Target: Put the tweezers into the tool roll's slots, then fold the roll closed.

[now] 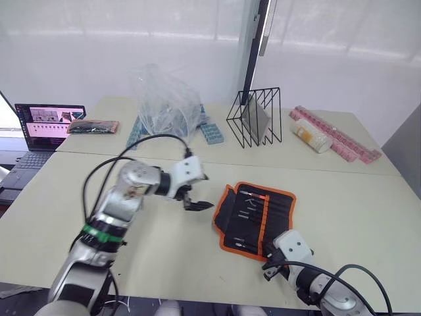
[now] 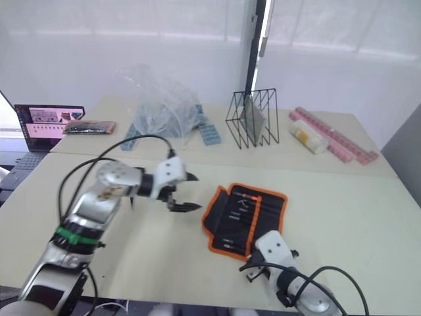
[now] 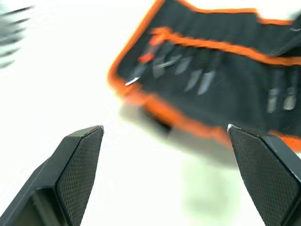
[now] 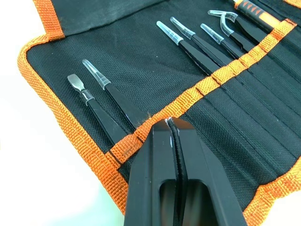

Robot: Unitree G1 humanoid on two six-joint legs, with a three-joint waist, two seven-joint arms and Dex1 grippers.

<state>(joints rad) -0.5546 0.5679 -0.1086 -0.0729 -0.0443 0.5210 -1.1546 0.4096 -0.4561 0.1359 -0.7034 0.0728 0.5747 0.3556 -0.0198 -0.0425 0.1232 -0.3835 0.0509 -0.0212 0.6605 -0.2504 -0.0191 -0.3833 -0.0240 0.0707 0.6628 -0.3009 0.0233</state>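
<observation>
Looking across the pale table, we see the tool roll lying unfolded near its front edge, orange trim all around and the inner face up. Our left gripper hovers just beside the roll's left edge, apart from it, with its fingers spread wide and nothing between them. Our right gripper sits at the roll's near end, fingers pressed flat together, tips at the orange strip, grasping nothing we can make out. Several tweezers already stand tucked in the slots, clear caps on their tips, pointing away from the strip.
</observation>
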